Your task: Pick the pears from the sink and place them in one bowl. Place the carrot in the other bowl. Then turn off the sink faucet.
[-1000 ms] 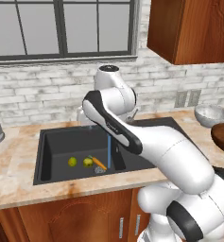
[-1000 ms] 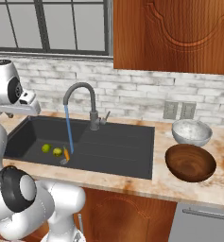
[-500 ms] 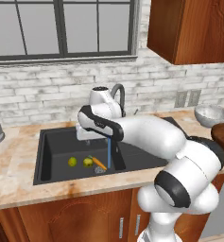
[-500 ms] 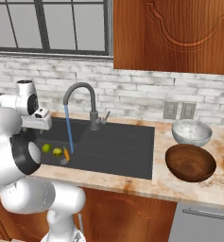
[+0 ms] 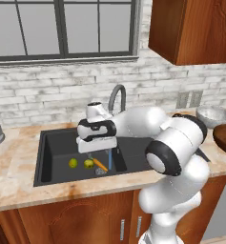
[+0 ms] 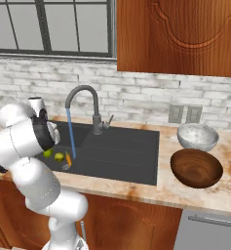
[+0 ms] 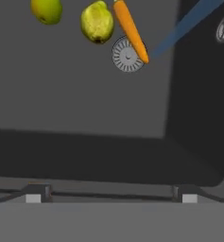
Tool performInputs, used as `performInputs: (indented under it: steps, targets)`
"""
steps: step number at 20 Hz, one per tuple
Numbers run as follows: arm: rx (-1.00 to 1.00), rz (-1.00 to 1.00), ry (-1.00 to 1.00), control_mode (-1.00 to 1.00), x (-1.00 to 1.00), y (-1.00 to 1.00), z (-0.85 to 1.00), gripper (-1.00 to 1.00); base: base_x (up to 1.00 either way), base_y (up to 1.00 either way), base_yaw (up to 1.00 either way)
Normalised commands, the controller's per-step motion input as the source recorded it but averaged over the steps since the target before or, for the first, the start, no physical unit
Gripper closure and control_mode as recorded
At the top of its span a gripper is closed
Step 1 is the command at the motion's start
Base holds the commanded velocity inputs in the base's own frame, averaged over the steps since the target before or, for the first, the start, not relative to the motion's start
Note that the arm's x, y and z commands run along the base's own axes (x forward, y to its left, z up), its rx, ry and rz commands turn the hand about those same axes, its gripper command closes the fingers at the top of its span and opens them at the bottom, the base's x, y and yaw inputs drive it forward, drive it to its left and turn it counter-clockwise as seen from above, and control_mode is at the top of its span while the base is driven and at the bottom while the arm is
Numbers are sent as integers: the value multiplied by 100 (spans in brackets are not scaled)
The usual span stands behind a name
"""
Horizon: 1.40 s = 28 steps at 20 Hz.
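Gripper point(image 7: 111, 198): fingers spread wide, holding nothing | hovers over sink point(image 7: 85, 118) | pears point(image 7: 97, 22), carrot point(image 7: 131, 30) untouched

The arm point(image 5: 171, 157) is built of glossy white, rounded shells, bulbous at each joint like stacked eggs, with dark charcoal bands and round black discs where the segments meet. Just behind the gripper point(image 7: 111, 196), the wrist carries a black ring and a squat white block (a small cylinder caps it in the left base view). The fingertips point(image 7: 37, 194) are small dark tabs with pale grey faces. No cables, screws or markings can be made out.
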Motion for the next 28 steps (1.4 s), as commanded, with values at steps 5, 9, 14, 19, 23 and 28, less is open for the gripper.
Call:
performInputs:
  steps: [5, 9, 14, 19, 23, 28]
  targets:
    - [-6, 0, 11, -100, 49, 0, -68, -100, 0, 0, 0]
    - [0, 0, 1, -100, 16, 3, -19, -100, 0, 0, 0]
    - [0, 0, 11, -100, 44, 2, -43, -100, 0, 0, 0]
    - [0, 0, 8, -100, 65, 1, -40, -100, 0, 0, 0]
    - [0, 1, 1, -100, 15, 29, -3, -100, 0, 0, 0]
    - [-2, 0, 3, -100, 54, 37, -28, -100, 0, 0, 0]
